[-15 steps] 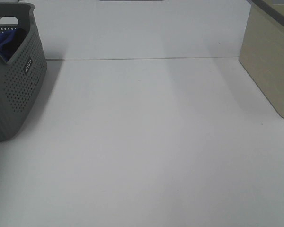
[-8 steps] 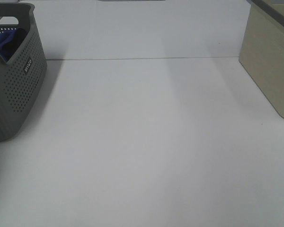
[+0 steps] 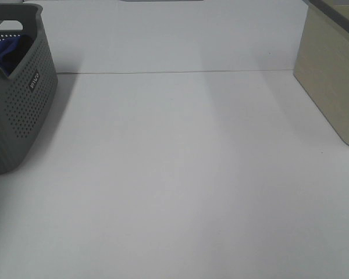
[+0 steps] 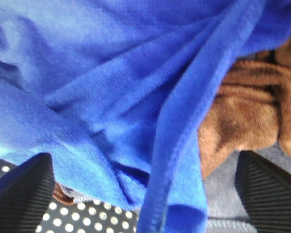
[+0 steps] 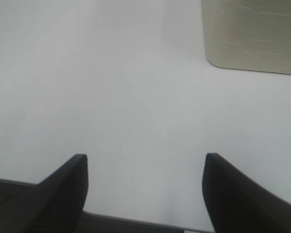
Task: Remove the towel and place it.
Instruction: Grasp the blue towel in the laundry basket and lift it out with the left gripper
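Towel (image 4: 111,97) lies between left pincer's (image 4: 145,194) wide-spread fingers (image 4: 24,194).

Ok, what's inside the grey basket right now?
The blue towel lies crumpled on top, with a brown cloth showing beside and beneath it. Whatever sits deeper in the basket is covered by them.

- Between the left jaws, the towel (image 4: 111,97) runs past every picture edge.
- The brown cloth (image 4: 247,111) beside it is partly covered by the towel.
- Ahead of the right jaws, the beige box (image 5: 252,34) is cut off.
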`<state>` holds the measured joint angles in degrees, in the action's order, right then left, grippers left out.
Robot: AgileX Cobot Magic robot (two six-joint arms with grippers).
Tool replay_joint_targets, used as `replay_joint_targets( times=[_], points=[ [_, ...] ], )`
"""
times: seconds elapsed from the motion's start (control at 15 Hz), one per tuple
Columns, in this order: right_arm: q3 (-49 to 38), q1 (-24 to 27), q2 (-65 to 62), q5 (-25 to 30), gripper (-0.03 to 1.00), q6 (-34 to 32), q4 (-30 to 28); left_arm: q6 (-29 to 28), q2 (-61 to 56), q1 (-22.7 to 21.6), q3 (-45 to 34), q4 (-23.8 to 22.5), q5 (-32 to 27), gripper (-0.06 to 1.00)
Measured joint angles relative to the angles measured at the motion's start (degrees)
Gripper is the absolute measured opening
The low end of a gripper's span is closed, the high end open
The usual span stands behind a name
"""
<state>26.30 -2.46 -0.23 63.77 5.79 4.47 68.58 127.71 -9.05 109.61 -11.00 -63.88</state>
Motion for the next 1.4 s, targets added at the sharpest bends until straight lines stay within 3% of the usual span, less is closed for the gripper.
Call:
replay_joint_targets(
  times=[0.07,0.13,0.27,0.73,0.87,1.0,1.4],
  points=[
    [0.00,0.00,0.00,0.00,0.67,0.00,0.00,0.17,0.00,0.00,0.00,-0.63,-0.80,0.87],
    [0.00,0.00,0.00,0.00,0.67,0.00,0.00,-0.06,0.00,0.00,0.00,-1.15,-0.86,0.67],
    [0.00,0.00,0.00,0.00,0.67,0.00,0.00,-0.23,0.00,0.00,0.00,-1.15,-0.46,0.52],
    [0.00,0.00,0.00,0.00,0.67,0.00,0.00,-1.15,0.00,0.00,0.00,-1.60,-0.11,0.44],
    [0.00,0.00,0.00,0.00,0.67,0.00,0.00,-1.20,0.00,0.00,0.00,-3.55,-0.11,0.31],
    [0.00,0.00,0.00,0.00,0.67,0.00,0.00,-1.15,0.00,0.00,0.11,-5.21,-0.29,0.04],
    [0.00,0.00,0.00,0.00,0.67,0.00,0.00,-1.15,-1.95,0.00,3.55,-5.50,-2.81,0.00]
  ],
)
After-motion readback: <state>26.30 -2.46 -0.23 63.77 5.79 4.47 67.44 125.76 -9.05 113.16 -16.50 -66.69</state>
